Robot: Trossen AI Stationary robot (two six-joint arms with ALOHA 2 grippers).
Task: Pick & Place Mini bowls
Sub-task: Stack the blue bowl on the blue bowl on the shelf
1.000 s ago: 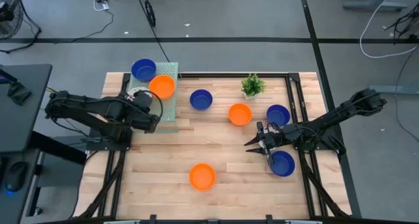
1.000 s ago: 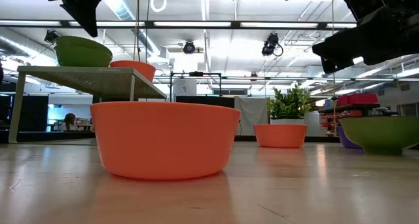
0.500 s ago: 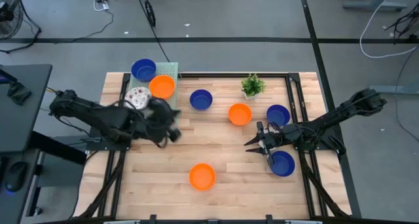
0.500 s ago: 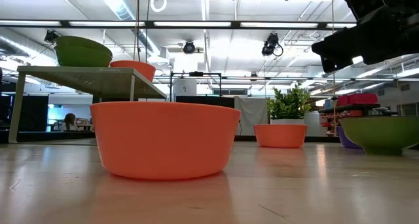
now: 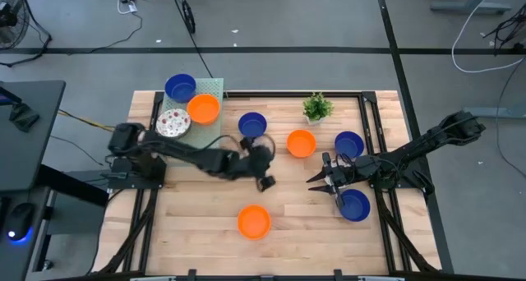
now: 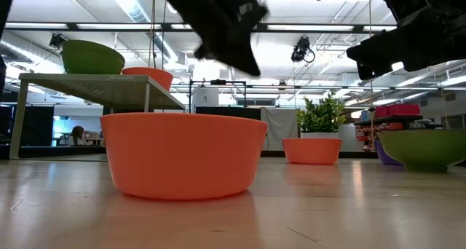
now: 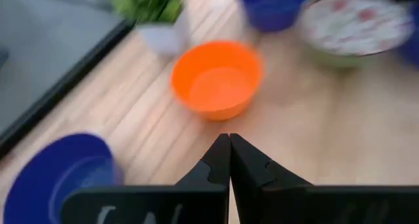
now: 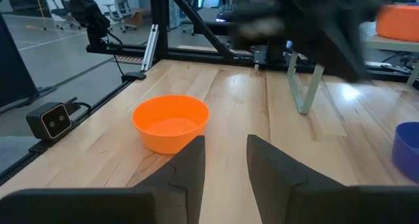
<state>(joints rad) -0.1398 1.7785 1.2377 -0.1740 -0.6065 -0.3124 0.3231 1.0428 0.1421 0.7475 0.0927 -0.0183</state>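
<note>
High view: left gripper [image 5: 265, 179], fingers pressed together, hangs near the orange bowl [image 5: 301, 142]. Bowls look light, rigid, slick; pinch the rim. Right gripper [image 5: 322, 179] waits, fingers spread.

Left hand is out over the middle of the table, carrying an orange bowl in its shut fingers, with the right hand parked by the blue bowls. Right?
Not quite: the left hand carries nothing. The left wrist view shows its fingers shut together on nothing, with the small round orange bowl sitting ahead on the wooden table. The rest holds: it is over the middle, and the right hand waits by the dark blue bowls.
</note>
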